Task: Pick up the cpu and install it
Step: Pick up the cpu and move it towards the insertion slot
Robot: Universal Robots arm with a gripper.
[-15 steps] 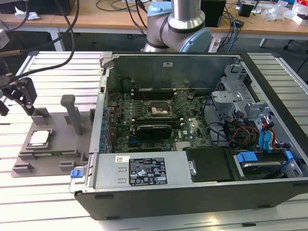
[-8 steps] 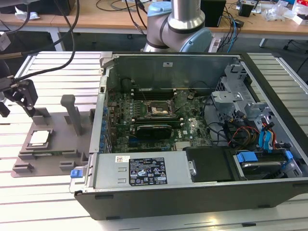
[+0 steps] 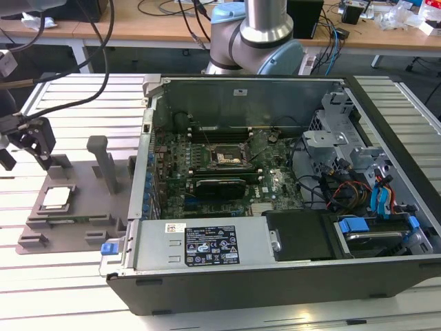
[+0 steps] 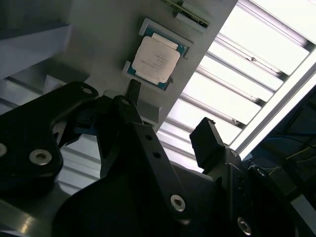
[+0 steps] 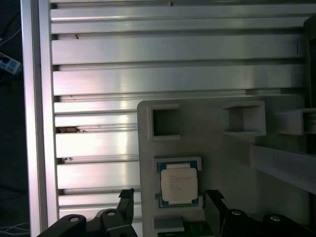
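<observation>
The cpu [image 3: 56, 198] is a small silver-topped square chip lying flat in a recess of the grey plastic tray [image 3: 79, 207], at the exterior view's left. My gripper [image 3: 26, 156] hangs above the tray, a little beyond the chip, open and holding nothing. In the first wrist view the cpu [image 5: 178, 183] lies below and between my two black fingertips [image 5: 126, 196], and the gripper [image 5: 170, 194] stays clear of it. The second wrist view shows the cpu [image 4: 156, 59] past the gripper [image 4: 169, 107]. The motherboard socket [image 3: 228, 157] sits inside the open computer case [image 3: 207, 248].
Upright posts [image 3: 105, 160] and blocks rise from the tray beside the chip. The case wall [image 3: 146, 138] stands just to the tray's right in the exterior view. Cables, drive cages and a graphics card [image 3: 220, 186] crowd the case. The arm's base [image 3: 255, 34] stands behind it.
</observation>
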